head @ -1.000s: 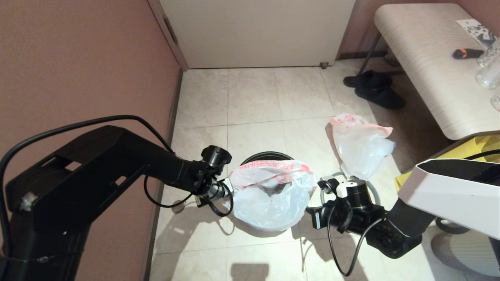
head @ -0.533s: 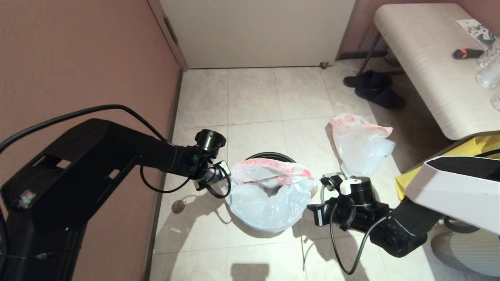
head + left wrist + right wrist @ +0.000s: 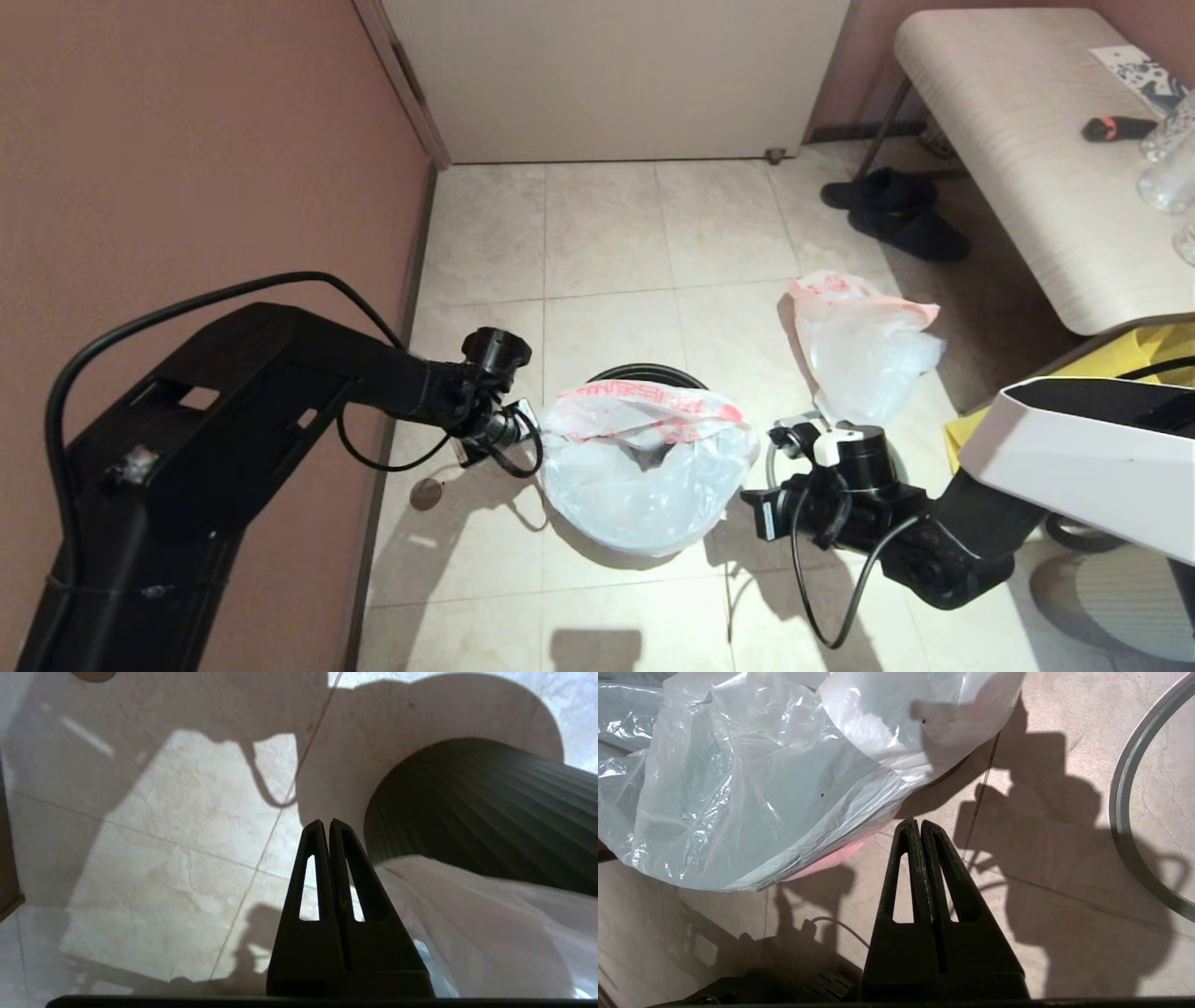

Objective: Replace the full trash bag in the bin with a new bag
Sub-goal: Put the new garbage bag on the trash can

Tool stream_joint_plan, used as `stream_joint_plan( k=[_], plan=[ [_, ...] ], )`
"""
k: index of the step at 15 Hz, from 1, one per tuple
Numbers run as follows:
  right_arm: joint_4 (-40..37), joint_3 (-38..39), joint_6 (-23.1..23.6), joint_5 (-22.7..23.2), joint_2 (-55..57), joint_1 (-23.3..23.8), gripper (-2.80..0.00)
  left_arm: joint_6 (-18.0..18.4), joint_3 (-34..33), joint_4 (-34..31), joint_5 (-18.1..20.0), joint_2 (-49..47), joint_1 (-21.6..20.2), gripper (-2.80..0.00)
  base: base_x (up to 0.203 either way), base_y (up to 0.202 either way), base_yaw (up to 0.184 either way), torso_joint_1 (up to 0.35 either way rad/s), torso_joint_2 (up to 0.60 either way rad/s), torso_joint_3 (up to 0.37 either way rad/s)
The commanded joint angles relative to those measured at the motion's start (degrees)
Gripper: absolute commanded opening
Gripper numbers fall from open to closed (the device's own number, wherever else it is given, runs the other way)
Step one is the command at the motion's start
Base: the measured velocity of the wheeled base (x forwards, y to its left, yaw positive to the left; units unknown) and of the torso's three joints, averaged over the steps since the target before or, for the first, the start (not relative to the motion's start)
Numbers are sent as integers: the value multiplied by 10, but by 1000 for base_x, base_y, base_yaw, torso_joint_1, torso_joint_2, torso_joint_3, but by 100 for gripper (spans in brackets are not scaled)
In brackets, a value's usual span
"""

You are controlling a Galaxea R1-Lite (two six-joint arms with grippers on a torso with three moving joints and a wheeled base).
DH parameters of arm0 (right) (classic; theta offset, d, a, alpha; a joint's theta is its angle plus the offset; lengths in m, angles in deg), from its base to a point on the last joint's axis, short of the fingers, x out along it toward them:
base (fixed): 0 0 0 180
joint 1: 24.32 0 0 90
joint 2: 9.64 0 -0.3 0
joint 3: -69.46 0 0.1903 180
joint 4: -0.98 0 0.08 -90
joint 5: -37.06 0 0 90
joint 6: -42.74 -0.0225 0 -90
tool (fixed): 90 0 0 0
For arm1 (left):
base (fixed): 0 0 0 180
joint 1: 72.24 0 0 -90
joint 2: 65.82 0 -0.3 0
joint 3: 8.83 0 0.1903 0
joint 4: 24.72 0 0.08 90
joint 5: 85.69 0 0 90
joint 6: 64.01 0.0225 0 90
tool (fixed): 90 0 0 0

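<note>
- Your left pincer point(image 3: 534, 422) was clenched on nothing, just beside the new bag point(image 3: 644, 467) on the bin's left side.
- Your right pincer point(image 3: 920, 828) was clenched too, empty, well above the floor point(image 3: 607, 233) near the bag's right edge.
- The bag lay draped over the bin point(image 3: 644, 373), its pink band bunched across the mouth; only the far rim showed, so you were at the lining step.
- The grey hoop point(image 3: 1129, 826) lay on the floor, right of the bin.
- The full bag point(image 3: 864, 350) stood further right, well apart.
- Next, I judge, you needed to tuck the band round the rim, then fetch the hoop.
</note>
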Motion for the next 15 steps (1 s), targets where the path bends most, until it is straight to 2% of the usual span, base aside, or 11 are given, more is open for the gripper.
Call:
stream_joint_plan(
  k=[1,4,6,8,9,12,13,15],
  plan=[
    [3,-2,-1,1,1,6,-280,-3,-6,-8,0,27,-1,-280,0,0,0,0,0,0],
    [2,4,1,1,-28,10,-280,-3,-18,-39,0,93,21,-280,0,0,0,0,0,0],
    [2,29,9,13,-55,6,-280,-9,-20,-90,1,123,42,-280,0,0,0,0,0,0],
    [3,48,54,26,-71,0,-280,-24,-14,-140,0,130,75,-280,0,0,0,0,0,0],
    [3,53,60,27,-82,0,-280,-29,-14,-162,-2,130,92,-280,0,0,0,0,0,0],
    [3,47,59,29,-94,25,-280,-37,-13,-173,-2,129,126,-280,0,0,0,0,0,0],
    [3,43,58,30,-90,32,-280,-50,-13,-180,-3,127,136,-280,0,0,0,0,0,0],
    [3,35,56,29,-87,37,-280,-52,-13,-186,-3,129,143,-280,0,0,0,0,0,0]
  ],
)
